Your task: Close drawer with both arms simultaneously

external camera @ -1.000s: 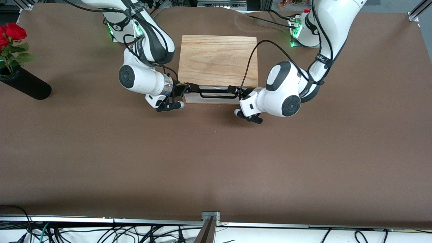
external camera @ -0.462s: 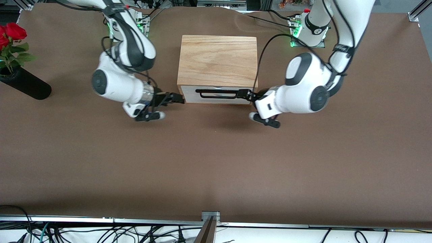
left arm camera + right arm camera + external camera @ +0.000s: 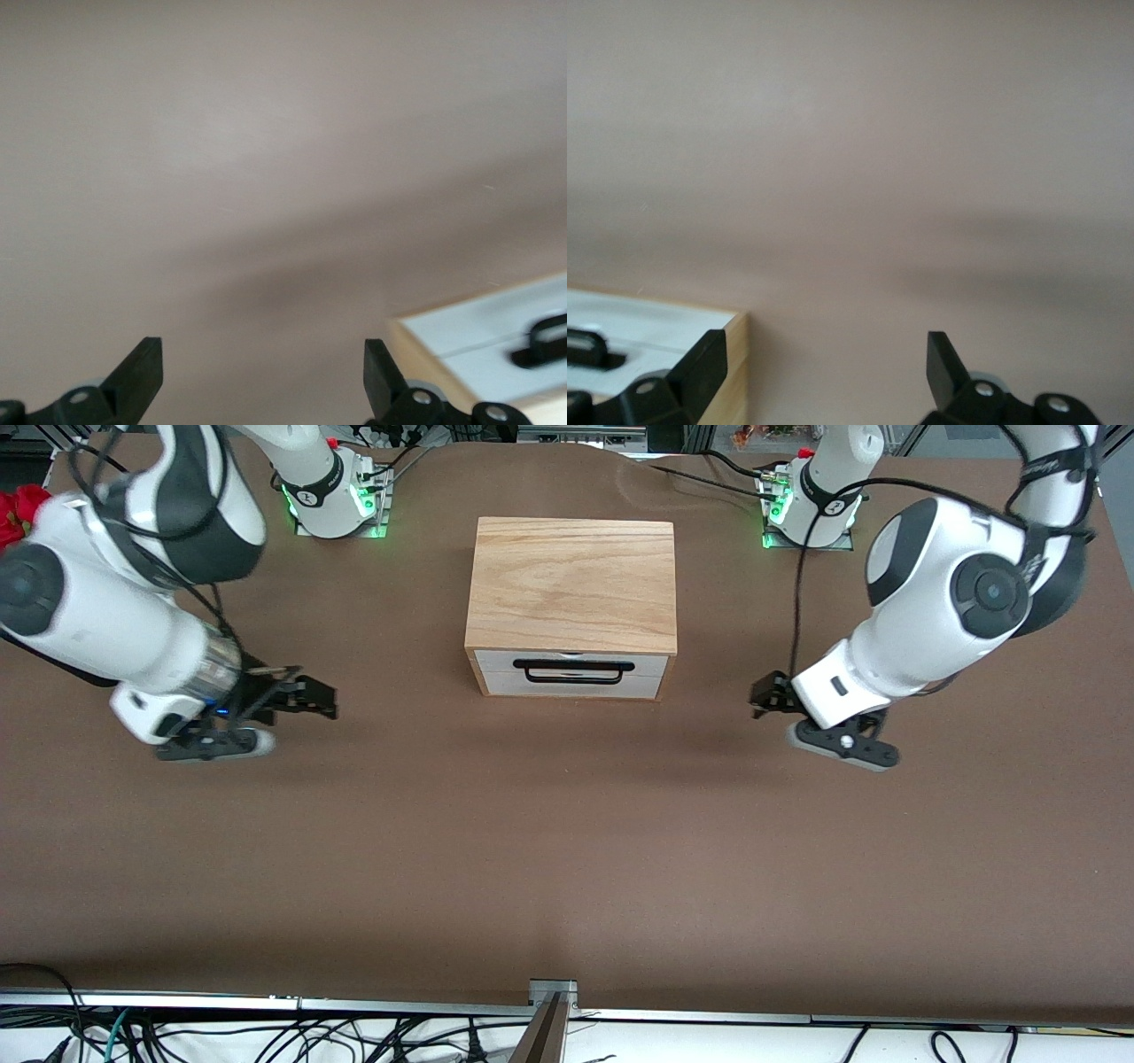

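The left gripper [image 3: 764, 693] hangs over bare table [image 3: 567, 850] toward the left arm's end, fingers [image 3: 142, 372] spread apart and empty. The right gripper [image 3: 310, 695] does likewise toward the right arm's end, also spread. Between them the drawer [image 3: 569, 674] sits flush in its oak casing [image 3: 571, 584].

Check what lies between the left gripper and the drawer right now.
Nothing but bare brown table: in the front view, the left gripper, fingers open, hangs clear of the drawer. The left wrist view shows the same gap.
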You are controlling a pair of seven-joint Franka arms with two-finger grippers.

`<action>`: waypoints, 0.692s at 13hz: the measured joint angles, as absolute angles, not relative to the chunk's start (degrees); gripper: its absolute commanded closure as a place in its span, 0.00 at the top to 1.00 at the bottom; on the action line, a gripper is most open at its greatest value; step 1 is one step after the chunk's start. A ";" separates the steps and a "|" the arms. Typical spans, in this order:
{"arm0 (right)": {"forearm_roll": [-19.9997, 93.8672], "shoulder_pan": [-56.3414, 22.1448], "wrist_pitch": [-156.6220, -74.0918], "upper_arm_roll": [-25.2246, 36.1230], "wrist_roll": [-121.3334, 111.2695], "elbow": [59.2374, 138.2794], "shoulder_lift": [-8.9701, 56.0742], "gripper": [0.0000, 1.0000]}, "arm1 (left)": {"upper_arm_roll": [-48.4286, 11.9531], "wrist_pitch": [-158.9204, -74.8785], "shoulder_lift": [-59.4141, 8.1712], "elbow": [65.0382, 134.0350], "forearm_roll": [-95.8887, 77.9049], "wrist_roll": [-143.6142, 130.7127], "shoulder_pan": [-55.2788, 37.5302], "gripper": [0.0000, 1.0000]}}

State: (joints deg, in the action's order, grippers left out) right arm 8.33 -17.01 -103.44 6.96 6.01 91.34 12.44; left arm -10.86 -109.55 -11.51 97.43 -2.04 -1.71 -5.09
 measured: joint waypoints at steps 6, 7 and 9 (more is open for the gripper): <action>5.38 -15.62 -95.00 10.44 1.03 89.22 7.43 1.00 | 0.15 -100.54 1.54 97.58 4.23 -0.60 -3.74 1.00; 4.47 -13.50 -94.28 8.62 1.03 89.21 6.49 1.00 | 0.18 -99.14 2.69 97.71 4.64 -0.60 -3.61 1.00; 3.67 -9.67 -92.73 5.76 0.88 89.21 5.40 1.00 | -0.05 -98.38 3.17 98.03 4.65 -0.62 -3.74 1.00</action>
State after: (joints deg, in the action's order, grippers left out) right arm 3.67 -9.67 -92.73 5.76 0.88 89.21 5.40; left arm -0.05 -98.38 3.17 98.03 4.65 -0.62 -3.74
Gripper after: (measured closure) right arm 0.000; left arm 0.000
